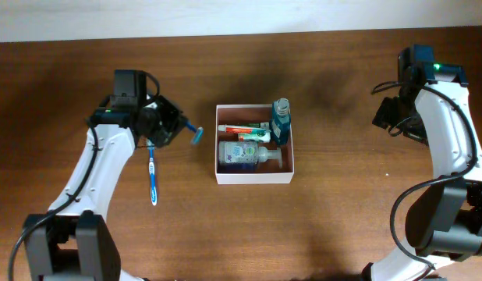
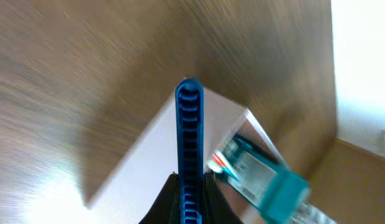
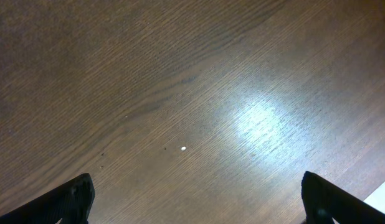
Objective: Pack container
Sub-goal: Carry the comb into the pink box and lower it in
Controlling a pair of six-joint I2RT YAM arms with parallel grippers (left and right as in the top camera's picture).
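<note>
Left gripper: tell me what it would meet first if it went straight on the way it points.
Probably the white outer wall of the container. The left gripper, shut on a blue ribbed handle, aims at that wall's top edge near a corner; depth is unclear, so it might just clear the rim.

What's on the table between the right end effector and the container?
Nothing. The overhead view shows only bare wooden table between the container and the right end effector.
</note>
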